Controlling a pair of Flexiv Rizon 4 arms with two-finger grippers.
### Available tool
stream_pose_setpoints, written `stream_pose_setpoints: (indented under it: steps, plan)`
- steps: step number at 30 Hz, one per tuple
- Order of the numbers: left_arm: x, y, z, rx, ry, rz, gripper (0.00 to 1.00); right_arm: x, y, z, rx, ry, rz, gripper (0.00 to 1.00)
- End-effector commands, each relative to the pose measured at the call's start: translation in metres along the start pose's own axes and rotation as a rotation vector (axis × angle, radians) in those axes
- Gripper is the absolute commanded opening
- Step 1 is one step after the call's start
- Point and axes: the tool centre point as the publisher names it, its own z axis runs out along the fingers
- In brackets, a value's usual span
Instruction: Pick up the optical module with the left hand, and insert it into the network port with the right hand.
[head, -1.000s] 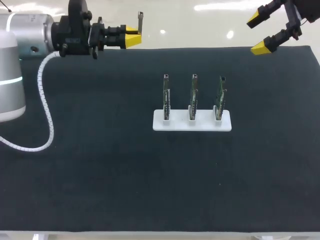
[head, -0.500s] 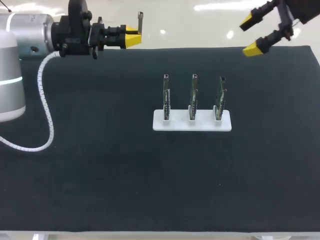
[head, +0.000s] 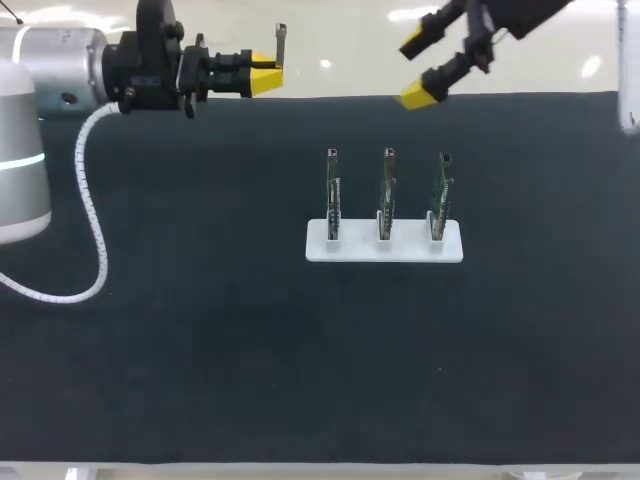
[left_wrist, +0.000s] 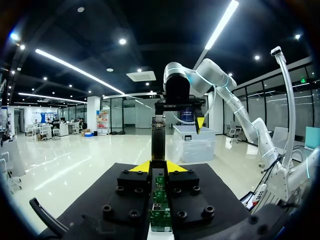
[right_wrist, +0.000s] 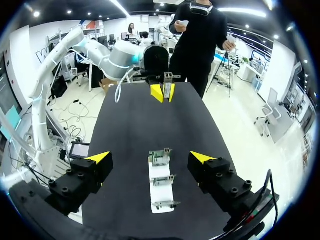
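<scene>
A matte black cloth covers the counter (head: 200, 350), lying flat. Towards its middle sits a white rectangular holder (head: 385, 250), a low, smooth slab with three slots in a row. Each slot carries one thin green circuit board (head: 387, 190) standing upright on its edge. The three boards are evenly spaced and do not touch, and each has a small pale fitting at its top end.

Beyond them, above the counter's far edge, the right jaws are spread wide with nothing between them, their wedge-shaped yellow tips (head: 418, 96) well apart. In the right wrist view the holder (right_wrist: 161, 202) lies below these jaws, its row of boards running out ahead.

At the far left edge the left jaws are closed on the optical module (head: 281, 42) — a slim metal bar. It is pinched from both sides between the yellow tips (left_wrist: 142, 168), and its metal end sticks out past them.
</scene>
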Motion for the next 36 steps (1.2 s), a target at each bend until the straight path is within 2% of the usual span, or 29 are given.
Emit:
stream_pose_setpoints:
  steps: [1, 11, 19, 36]
  plan:
    - [0.000, 0.001, 0.000, 0.002, 0.001, 0.000, 0.00, -0.022, -0.013, 0.016, -0.037, 0.011, 0.011, 1.00]
    - [0.000, 0.001, 0.000, 0.002, 0.001, 0.000, 0.00, -0.054, -0.014, 0.045, -0.039, -0.022, 0.001, 1.00]
    - [0.000, 0.001, 0.000, 0.002, 0.001, 0.000, 0.00, -0.075, -0.017, 0.057, -0.049, -0.015, -0.021, 1.00]
    - [0.000, 0.001, 0.000, 0.002, 0.001, 0.000, 0.00, -0.099, -0.024, 0.067, -0.048, -0.003, -0.042, 1.00]
